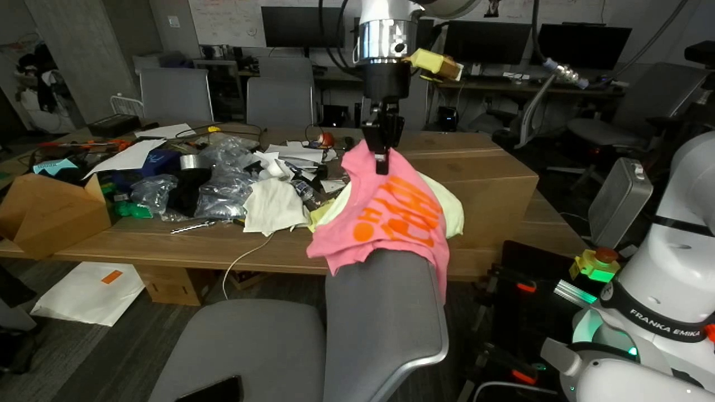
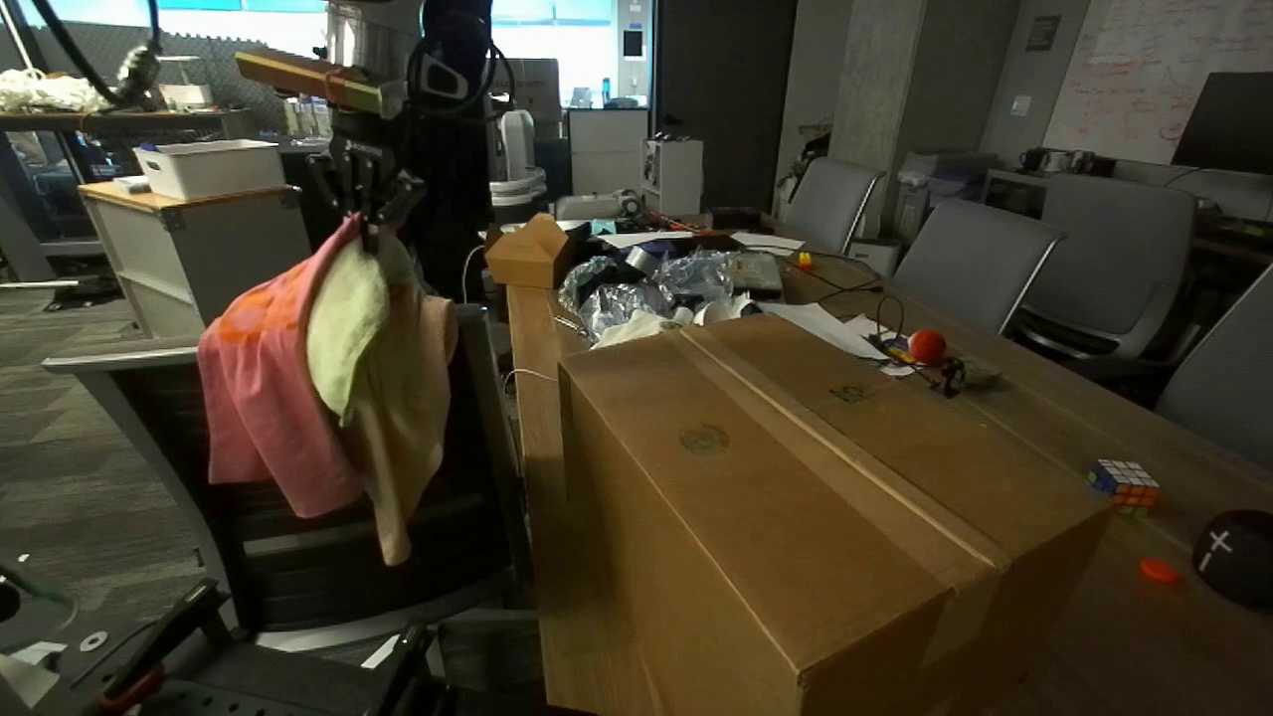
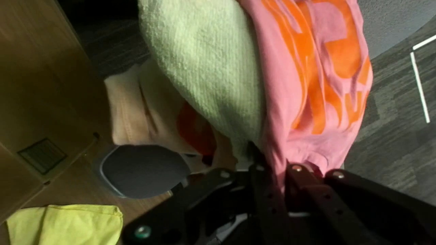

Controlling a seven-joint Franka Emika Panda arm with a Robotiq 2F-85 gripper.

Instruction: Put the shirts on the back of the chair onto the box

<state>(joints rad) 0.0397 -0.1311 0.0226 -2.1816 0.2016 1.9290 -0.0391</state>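
Note:
A pink shirt with orange print (image 1: 385, 218) hangs at the grey chair back (image 1: 385, 312), its top pulled up to a peak. My gripper (image 1: 382, 162) is shut on the pink shirt's top, above the chair back; the wrist view shows its cloth between the fingers (image 3: 281, 170). A pale green shirt (image 2: 348, 318) hangs beside the pink one (image 2: 273, 378); whether the fingers also pinch it I cannot tell. A peach cloth (image 2: 413, 388) hangs behind it, perhaps another part of a shirt. The large closed cardboard box (image 2: 756, 477) stands on the table beside the chair.
Plastic bags (image 1: 223, 173), papers and a white cloth (image 1: 273, 206) clutter the table. A yellow cloth (image 3: 64, 224) lies near the box. A Rubik's cube (image 2: 1126, 484) and a black round object (image 2: 1236, 557) sit past the box. Grey chairs (image 2: 975, 259) line the table's far side.

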